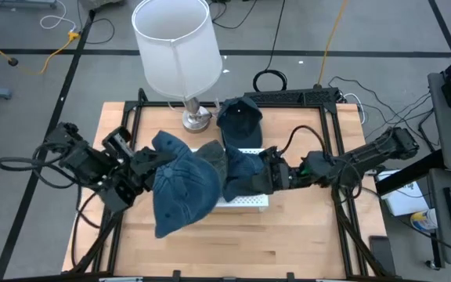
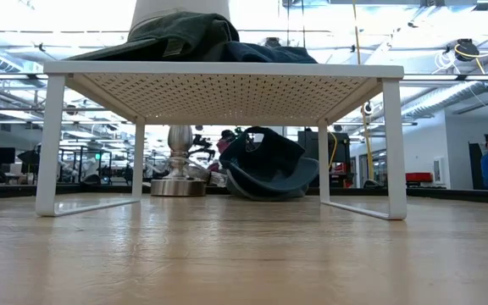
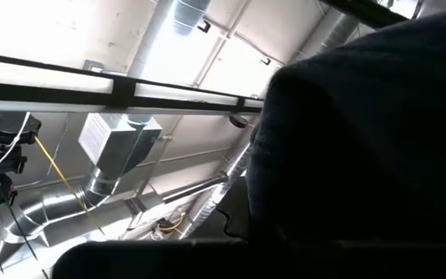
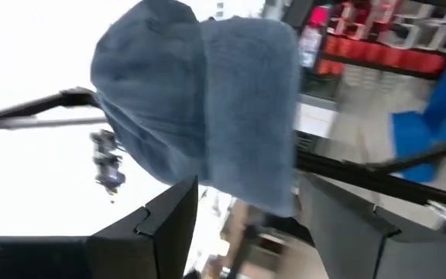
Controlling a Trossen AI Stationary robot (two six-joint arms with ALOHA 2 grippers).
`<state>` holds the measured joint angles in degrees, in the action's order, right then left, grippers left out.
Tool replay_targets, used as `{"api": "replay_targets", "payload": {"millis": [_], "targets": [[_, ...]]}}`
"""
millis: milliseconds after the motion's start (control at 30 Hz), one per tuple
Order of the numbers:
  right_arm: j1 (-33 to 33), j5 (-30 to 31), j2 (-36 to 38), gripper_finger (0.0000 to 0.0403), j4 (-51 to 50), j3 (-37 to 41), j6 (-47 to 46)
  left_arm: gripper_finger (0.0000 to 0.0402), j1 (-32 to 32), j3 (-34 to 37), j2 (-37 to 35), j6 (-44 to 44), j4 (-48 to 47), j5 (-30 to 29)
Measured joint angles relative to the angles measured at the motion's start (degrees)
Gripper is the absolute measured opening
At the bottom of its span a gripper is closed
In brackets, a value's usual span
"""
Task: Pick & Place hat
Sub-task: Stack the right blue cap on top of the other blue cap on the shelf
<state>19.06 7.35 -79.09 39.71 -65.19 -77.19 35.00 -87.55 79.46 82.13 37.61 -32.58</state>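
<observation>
A large blue denim hat spreads over the left end of the white rack, with my left gripper shut on its left side. A second, darker blue hat sits over the rack's top, and my right gripper reaches over it from the right. The darker blue hat and a grey-green one show above the rack top in the low view. A dark cap lies on the table behind the rack, resting on its crown. My left gripper holds the big blue hat at its left edge, slanting upward from the table's left. The hat itself hides the fingertips. Its cloth fills the right part of the left wrist view. Whether it rests on the rack I cannot tell. My right gripper, part open, has the big blue hat ahead of its two fingers, coming from the table's right and slanting upward. The hat rises above the fingers, bunched in folds.
A lamp with a white shade and a metal base stands at the far side, left of the dark cap. A black frame runs around the wooden table, whose near half is bare wood.
</observation>
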Motion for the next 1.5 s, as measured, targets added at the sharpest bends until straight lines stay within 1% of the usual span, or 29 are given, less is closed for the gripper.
{"api": "replay_targets", "payload": {"millis": [100,167,267,400,600,800,900,967,1100,1167,1200,1267,1333,1400,1500], "targets": [[-0.8,0.0,0.0,0.0222,4.2,2.8,-2.1,0.0000,-1.7,0.0,0.2,-0.5,-0.1,2.3],[-1.1,0.0,0.0,0.0222,3.8,4.1,-3.5,0.0000,-3.3,0.0,0.7,-1.2,0.6,3.9],[-1.1,0.2,-0.1,0.0222,3.8,5.4,-4.2,0.0000,-4.9,0.0,1.0,-2.5,0.2,4.4],[-1.1,0.2,-0.1,0.0222,7.7,6.3,-2.6,0.0000,-6.8,0.0,1.4,-5.0,0.3,6.1],[-2.2,-0.2,0.0,0.0222,12.7,6.3,-0.5,0.0000,-9.5,0.0,4.0,-7.6,0.2,7.7],[-2.8,-5.8,0.0,0.0218,19.5,6.3,3.3,0.0000,-10.6,0.0,4.6,-9.2,-0.2,7.5],[-2.8,-6.2,0.0,0.0196,20.5,6.3,4.8,0.0000,-10.6,0.0,4.6,-8.7,-0.2,6.9],[-2.7,-6.3,0.0,0.0169,20.3,6.3,4.5,0.0000,-10.6,0.0,4.6,-8.0,-0.2,6.6],[-2.5,-6.3,0.0,0.0089,20.0,6.3,4.4,0.0005,-10.3,0.0,4.6,-5.8,-0.1,4.3],[-2.5,-6.1,0.0,0.0039,20.1,6.3,4.5,0.0012,-10.1,0.0,4.6,-6.4,-0.2,4.1],[-2.5,-6.1,0.0,0.0020,20.2,6.3,4.6,0.0017,-10.1,0.0,4.6,-7.2,-0.4,4.0],[-2.5,-6.1,0.0,0.0012,20.4,6.3,4.3,0.0025,-10.1,0.0,4.6,-10.3,-1.3,2.8],[-2.5,-6.3,0.0,0.0010,20.3,6.3,4.0,0.0035,-9.8,0.0,4.4,-15.4,-3.0,-0.5],[-2.5,-7.8,0.0,0.0007,20.2,6.3,3.7,0.0047,-8.8,0.0,3.6,-21.2,-6.5,-4.7],[-2.5,-9.8,0.3,0.0006,20.0,6.3,2.7,0.0075,-7.6,0.0,1.8,-29.4,-13.2,-7.5]]}}
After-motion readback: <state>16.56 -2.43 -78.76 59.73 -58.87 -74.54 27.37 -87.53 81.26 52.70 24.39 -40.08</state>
